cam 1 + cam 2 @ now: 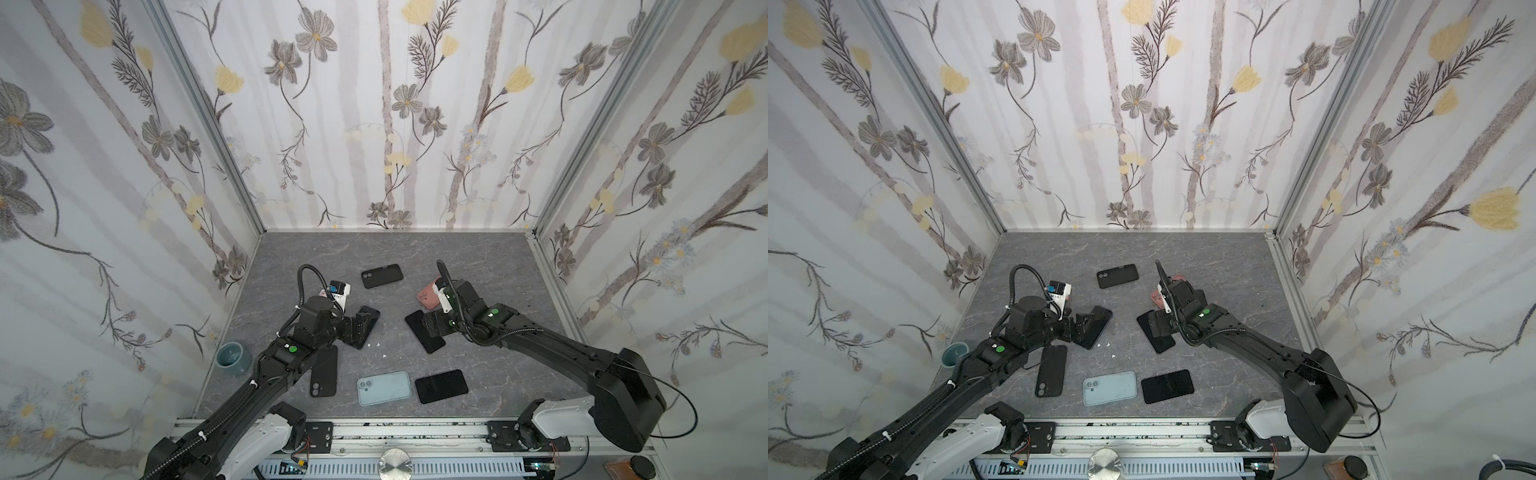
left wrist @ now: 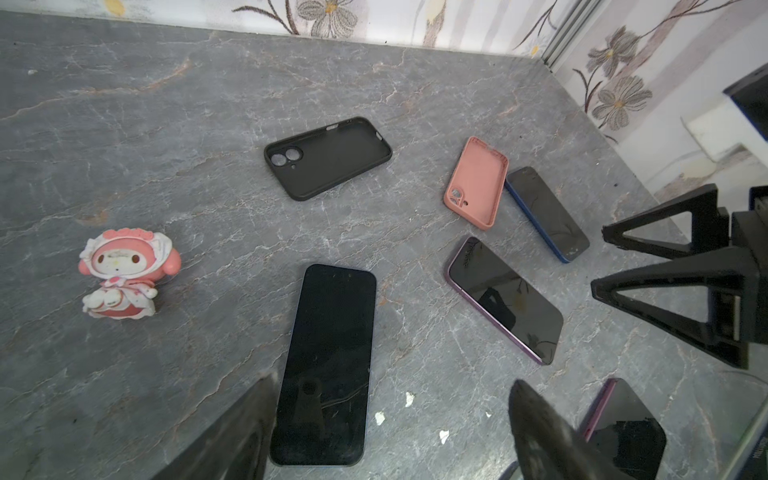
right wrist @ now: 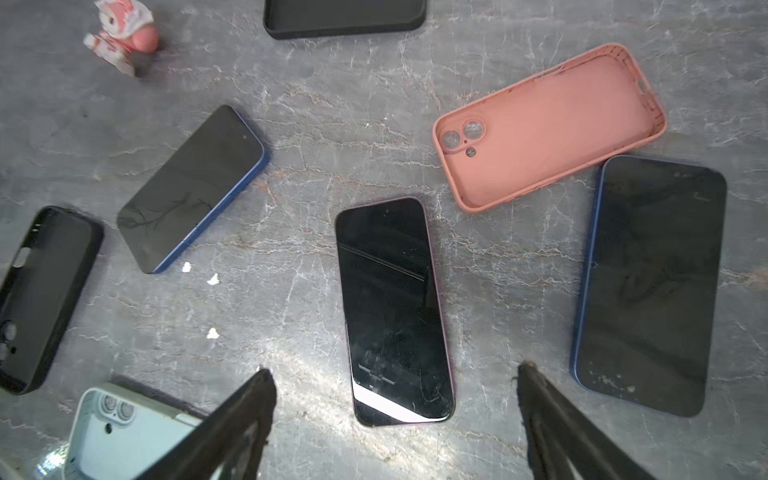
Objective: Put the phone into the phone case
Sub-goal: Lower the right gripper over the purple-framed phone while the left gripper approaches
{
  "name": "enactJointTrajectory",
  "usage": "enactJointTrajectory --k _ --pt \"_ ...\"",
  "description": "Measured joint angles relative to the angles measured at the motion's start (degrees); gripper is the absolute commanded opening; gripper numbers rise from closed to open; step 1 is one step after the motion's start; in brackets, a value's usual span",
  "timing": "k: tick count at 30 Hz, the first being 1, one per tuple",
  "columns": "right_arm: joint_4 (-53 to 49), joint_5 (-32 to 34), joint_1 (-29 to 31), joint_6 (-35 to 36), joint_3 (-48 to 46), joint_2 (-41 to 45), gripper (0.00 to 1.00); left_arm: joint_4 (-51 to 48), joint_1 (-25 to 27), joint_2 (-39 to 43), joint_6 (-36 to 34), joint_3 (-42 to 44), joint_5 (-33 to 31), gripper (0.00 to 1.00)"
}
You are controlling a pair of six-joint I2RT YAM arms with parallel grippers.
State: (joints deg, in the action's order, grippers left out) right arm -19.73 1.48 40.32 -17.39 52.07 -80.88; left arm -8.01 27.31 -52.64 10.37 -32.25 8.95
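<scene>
Both your left tool (image 2: 392, 378) and right tool (image 3: 395, 368) hang wide and empty, likely to span a phone's width: the purple-edged phone (image 3: 392, 307) lies between the right tool's tips, pink case (image 3: 548, 124) just beyond it.

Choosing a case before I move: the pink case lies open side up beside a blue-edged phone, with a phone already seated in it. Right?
Not quite. The pink case does lie open side up beside a blue-edged phone, but no phone is in it: the right wrist view shows its bare inside.
</scene>
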Motion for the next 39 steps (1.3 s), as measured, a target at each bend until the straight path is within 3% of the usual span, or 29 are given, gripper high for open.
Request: enactJointTrajectory --k 19,27,39 --pt "-3.8 2.5 4.0 3.5 5.7 -17.6 0.92 1.9 0.0 -0.7 -4.5 2.8 -3.4 0.96" --pt "-6.3 4.9 5.4 3.6 7.3 -20.5 0.93 2.3 0.0 0.6 -5.4 3.5 -5.8 0.98" --pt "-7.0 4.4 6.0 3.5 9.1 -22.1 0.83 2.3 0.0 0.7 -5.4 3.7 -7.1 0.98"
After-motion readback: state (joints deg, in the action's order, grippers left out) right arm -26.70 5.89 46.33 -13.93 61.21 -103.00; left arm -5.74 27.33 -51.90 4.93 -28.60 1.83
